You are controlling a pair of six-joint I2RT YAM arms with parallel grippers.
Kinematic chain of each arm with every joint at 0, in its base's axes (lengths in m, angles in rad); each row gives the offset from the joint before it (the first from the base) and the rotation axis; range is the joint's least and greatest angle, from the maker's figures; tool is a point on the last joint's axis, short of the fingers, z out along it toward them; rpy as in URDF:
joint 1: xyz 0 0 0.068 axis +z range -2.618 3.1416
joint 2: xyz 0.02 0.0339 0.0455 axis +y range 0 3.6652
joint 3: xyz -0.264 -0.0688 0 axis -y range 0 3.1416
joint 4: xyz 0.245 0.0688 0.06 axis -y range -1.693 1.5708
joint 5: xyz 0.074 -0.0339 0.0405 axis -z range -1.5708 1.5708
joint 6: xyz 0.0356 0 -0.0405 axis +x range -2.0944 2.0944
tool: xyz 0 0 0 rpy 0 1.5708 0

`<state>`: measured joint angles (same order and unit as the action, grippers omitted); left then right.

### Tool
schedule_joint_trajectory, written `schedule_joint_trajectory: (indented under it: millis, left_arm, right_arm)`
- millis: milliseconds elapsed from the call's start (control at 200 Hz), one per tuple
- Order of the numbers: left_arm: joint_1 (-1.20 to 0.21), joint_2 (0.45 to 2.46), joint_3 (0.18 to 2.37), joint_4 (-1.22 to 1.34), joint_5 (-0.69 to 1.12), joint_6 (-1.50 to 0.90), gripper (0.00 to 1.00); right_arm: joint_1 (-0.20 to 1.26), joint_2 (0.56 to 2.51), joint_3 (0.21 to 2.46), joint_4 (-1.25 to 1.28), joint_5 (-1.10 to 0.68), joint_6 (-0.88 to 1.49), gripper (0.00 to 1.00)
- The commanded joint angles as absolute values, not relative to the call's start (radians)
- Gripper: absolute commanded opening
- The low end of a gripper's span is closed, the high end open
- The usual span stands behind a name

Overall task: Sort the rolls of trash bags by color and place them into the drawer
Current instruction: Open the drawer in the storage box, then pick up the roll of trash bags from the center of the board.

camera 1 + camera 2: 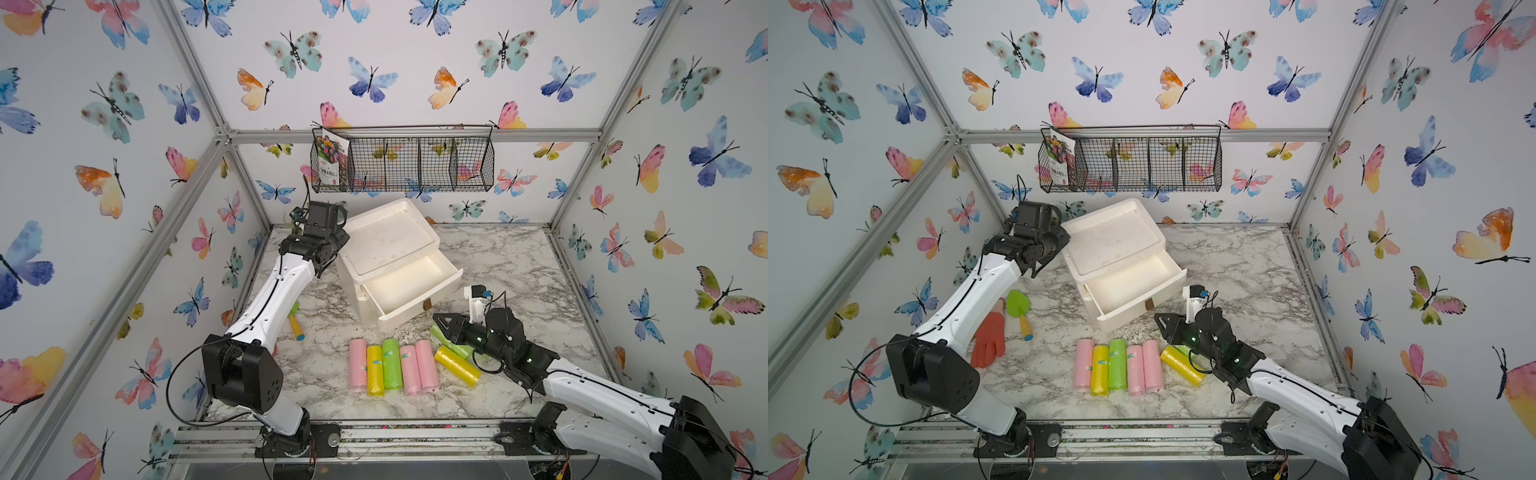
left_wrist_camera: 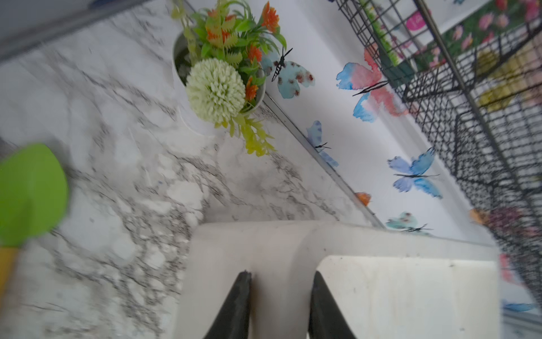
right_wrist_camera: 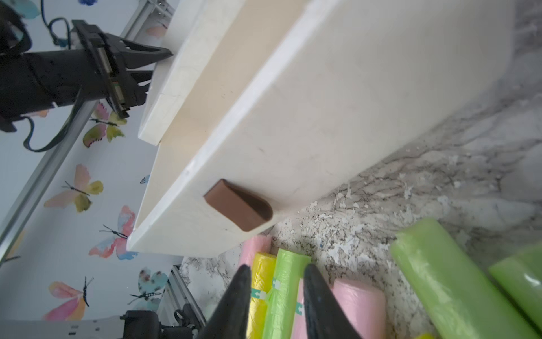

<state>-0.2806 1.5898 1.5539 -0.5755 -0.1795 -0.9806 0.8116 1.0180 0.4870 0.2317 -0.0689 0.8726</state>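
Note:
Several rolls of trash bags lie side by side on the marble table before the drawer: pink (image 1: pixel 358 363), yellow (image 1: pixel 375 370), green (image 1: pixel 392 363) and two pink (image 1: pixel 410 370). To their right, another yellow roll (image 1: pixel 457 365) lies at an angle, and a green one (image 1: pixel 446 338) is partly under my right arm. The white drawer (image 1: pixel 419 309) is pulled out and holds nothing; its brown handle (image 3: pixel 239 205) faces the rolls. My right gripper (image 3: pixel 275 268) is open just above the rolls, holding nothing. My left gripper (image 2: pixel 281 274) is open, its fingers astride the cabinet's top rim (image 2: pixel 281 252).
An orange glove (image 1: pixel 988 338) and a green trowel (image 1: pixel 1018 303) lie at the left beside my left arm. A pot of artificial flowers (image 2: pixel 217 85) stands in the back left corner. A black wire basket (image 1: pixel 403 164) holding a seed packet (image 1: pixel 331 160) hangs on the back wall.

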Motion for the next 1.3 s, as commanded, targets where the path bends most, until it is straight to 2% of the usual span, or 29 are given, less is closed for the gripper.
schedule_joint_trajectory:
  millis: [0, 15, 40, 75, 95, 275, 300, 325, 355, 656, 1292]
  left_arm:
    - [-0.29, 1.626, 1.562, -0.492, -0.033, -1.085, 0.58]
    - [-0.29, 1.624, 1.564, -0.492, -0.034, -1.083, 0.61]
    - [-0.289, 1.623, 1.568, -0.492, -0.033, -1.08, 0.64]
    - [-0.288, 1.62, 1.571, -0.495, -0.032, -1.077, 0.68]
    - [-0.288, 1.62, 1.574, -0.498, -0.032, -1.076, 0.69]
    - [-0.279, 1.595, 1.571, -0.517, -0.029, -1.062, 0.79]
    - [-0.277, 1.59, 1.569, -0.52, -0.029, -1.061, 0.81]
    - [-0.275, 1.584, 1.565, -0.521, -0.029, -1.059, 0.88]
    - [-0.272, 1.578, 1.562, -0.52, -0.027, -1.054, 0.9]
    - [-0.249, 1.508, 1.547, -0.535, -0.021, -1.003, 0.91]
    - [-0.249, 1.277, 1.366, -0.573, -0.083, -0.844, 0.92]
  right_arm:
    - [0.816, 0.997, 0.522, 0.046, -0.013, 0.822, 0.5]
    - [0.817, 0.996, 0.528, 0.03, -0.006, 0.813, 0.52]
    - [0.816, 0.994, 0.538, 0.005, 0.0, 0.8, 0.64]
    - [0.817, 0.992, 0.553, -0.029, 0.012, 0.779, 0.73]
    - [0.817, 0.991, 0.561, -0.046, 0.015, 0.767, 0.75]
    - [0.818, 0.995, 0.621, -0.191, 0.008, 0.663, 0.74]
    - [0.818, 0.992, 0.626, -0.209, 0.007, 0.65, 0.74]
    - [0.818, 0.991, 0.632, -0.231, 0.008, 0.636, 0.74]
    - [0.818, 0.989, 0.64, -0.257, 0.011, 0.616, 0.73]
    - [0.818, 0.978, 0.634, -0.458, 0.04, 0.435, 0.75]
    - [0.849, 1.039, 0.461, -0.349, 0.025, 0.582, 0.74]
